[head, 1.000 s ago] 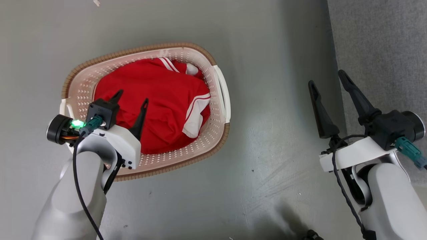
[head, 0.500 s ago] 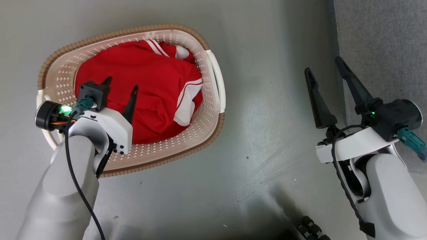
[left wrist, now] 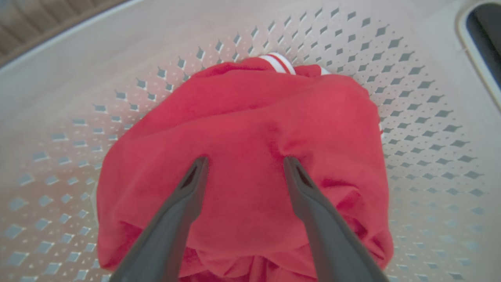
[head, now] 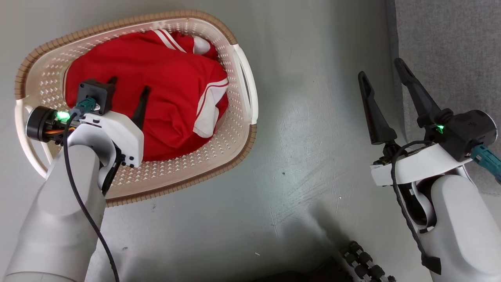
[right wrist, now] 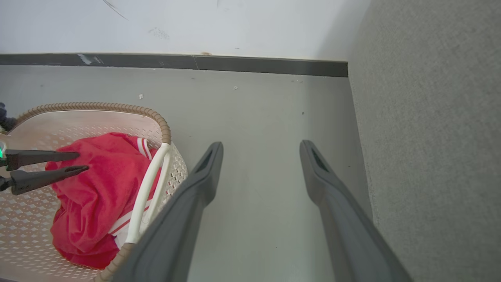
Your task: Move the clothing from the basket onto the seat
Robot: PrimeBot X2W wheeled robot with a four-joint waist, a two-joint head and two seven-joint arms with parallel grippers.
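**In the upper left of the head view, open fingers stood over the red heap**

In the upper left of the head view sat the basket [head: 225, 135], and the clothing [head: 172, 78] lay right there inside it, a bright red heap filling its middle. White stripes showed at the top of the heap, and a white panel at its right edge. The left gripper [head: 129, 84] hung over the near side of the heap with its two dark fingers spread moderately apart. Nothing was held!

In the centre of the left wrist view, those fingertips [left wrist: 201, 162] sat right at the red fabric [left wrist: 250, 113], with a fold of it between them. Whether they pressed into it could not be told.

Over on the right of the head view, the right gripper [head: 380, 67] hovered above the grey floor [head: 313, 117]. Its fingers were splayed wide and empty, well apart from the basket. The seat [head: 450, 47] ran down the right edge of the frame, just beside that gripper.
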